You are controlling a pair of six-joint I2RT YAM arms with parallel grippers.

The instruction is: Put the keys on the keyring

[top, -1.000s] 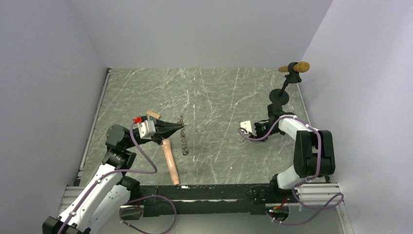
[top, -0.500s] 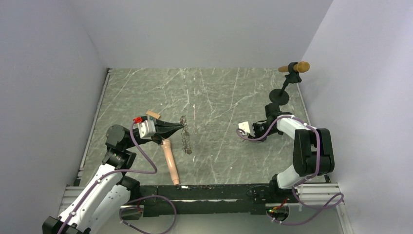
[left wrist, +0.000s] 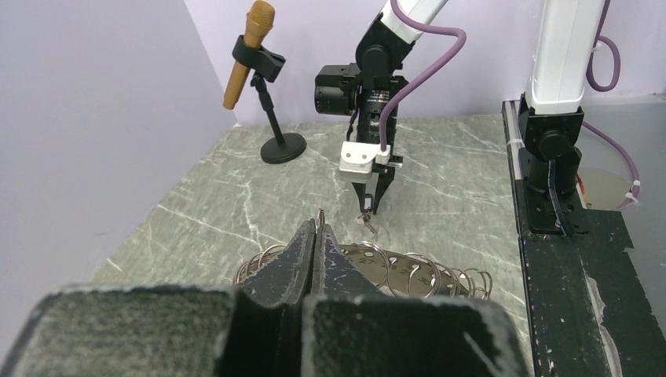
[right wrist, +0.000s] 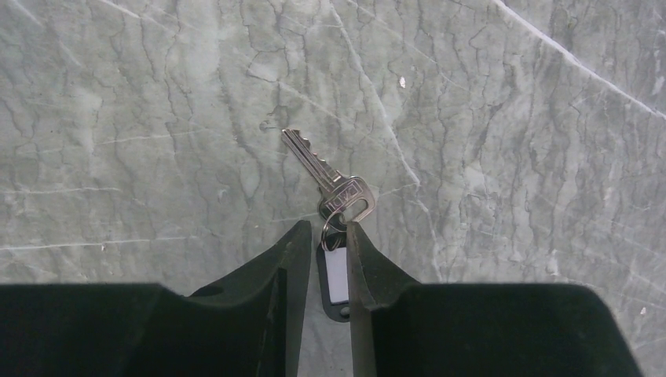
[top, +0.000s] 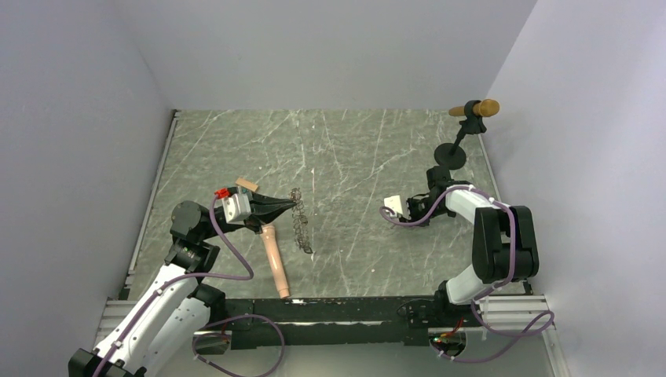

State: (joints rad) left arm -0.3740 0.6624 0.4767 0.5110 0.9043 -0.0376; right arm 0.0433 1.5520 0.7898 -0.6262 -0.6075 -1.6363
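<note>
keyring point(left wrist: 397, 271): near part hidden by left claw point(left wrist: 316, 228) | key tag point(right wrist: 336, 276): partly hidden

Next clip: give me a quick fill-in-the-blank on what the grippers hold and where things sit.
1. The left gripper grips the keyring with its jaws ____.
2. The right gripper is closing on a black tag ringed to a silver key whose blade points ____ from the fingers.
3. The peach cylinder lies nearest the ____ arm.
4. The microphone stands at the far ____ corner of the table.
Missing: shut; away; left; right.
</note>
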